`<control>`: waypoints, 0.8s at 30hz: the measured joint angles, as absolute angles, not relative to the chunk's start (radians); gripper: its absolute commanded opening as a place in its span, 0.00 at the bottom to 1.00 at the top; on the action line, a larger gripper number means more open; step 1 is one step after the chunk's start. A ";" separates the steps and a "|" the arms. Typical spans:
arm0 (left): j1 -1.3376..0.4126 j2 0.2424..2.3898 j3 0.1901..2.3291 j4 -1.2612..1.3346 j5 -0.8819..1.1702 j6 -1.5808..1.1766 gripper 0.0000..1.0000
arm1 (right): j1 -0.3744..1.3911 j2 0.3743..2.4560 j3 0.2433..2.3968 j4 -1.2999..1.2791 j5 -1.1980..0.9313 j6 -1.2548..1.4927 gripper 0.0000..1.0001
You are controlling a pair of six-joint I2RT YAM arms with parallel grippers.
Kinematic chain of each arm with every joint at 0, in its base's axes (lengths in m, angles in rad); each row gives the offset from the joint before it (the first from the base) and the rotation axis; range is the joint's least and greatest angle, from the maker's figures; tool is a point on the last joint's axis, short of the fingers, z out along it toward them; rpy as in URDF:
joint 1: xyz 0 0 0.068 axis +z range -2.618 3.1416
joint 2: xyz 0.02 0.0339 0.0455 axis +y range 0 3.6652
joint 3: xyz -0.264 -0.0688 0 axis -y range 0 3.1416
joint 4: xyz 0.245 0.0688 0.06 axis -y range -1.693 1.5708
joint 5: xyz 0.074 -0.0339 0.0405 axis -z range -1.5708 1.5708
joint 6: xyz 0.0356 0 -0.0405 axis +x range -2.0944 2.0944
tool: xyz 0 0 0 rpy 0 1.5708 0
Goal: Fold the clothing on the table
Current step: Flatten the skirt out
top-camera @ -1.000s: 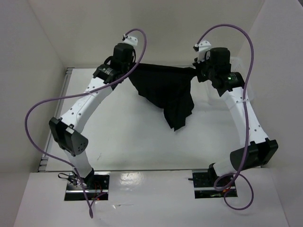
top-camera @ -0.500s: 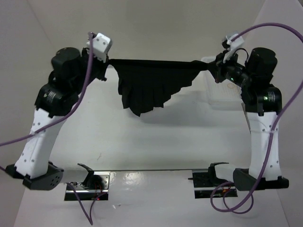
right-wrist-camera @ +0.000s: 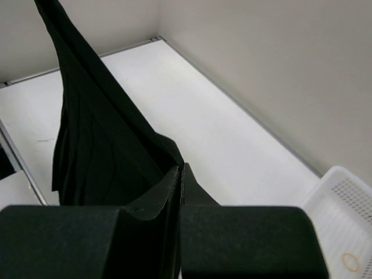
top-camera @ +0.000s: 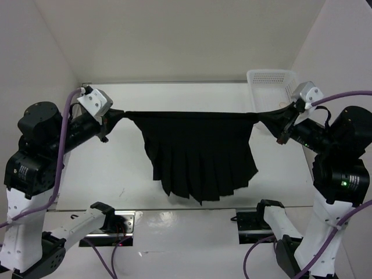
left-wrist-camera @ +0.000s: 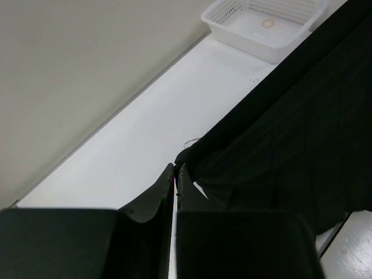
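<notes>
Black skirt [top-camera: 197, 154] stretched taut above the table [top-camera: 110, 171]
You see the left gripper [top-camera: 116, 115] and right gripper [top-camera: 267, 118] each clenched on one waistband end.

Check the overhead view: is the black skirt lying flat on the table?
No, the skirt hangs stretched between the left claw and the right claw.
</notes>
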State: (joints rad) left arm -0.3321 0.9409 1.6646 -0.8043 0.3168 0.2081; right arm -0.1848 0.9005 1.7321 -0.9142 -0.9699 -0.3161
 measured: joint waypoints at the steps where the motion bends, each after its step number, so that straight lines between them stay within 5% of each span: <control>1: -0.329 0.938 1.655 -0.810 0.323 0.209 0.02 | -0.188 0.900 1.713 -0.914 -0.978 -0.315 0.00; 10: -0.319 1.272 1.581 -0.760 0.340 0.203 0.00 | -0.194 1.163 1.595 -0.894 -0.873 -0.297 0.00; 16: -0.336 1.585 1.573 -0.665 0.275 0.157 0.00 | -0.031 1.465 1.594 -0.797 -0.564 -0.258 0.00; 24: -0.334 1.974 1.785 -0.567 0.157 0.089 0.00 | 0.112 1.898 1.742 -0.643 -0.332 -0.235 0.00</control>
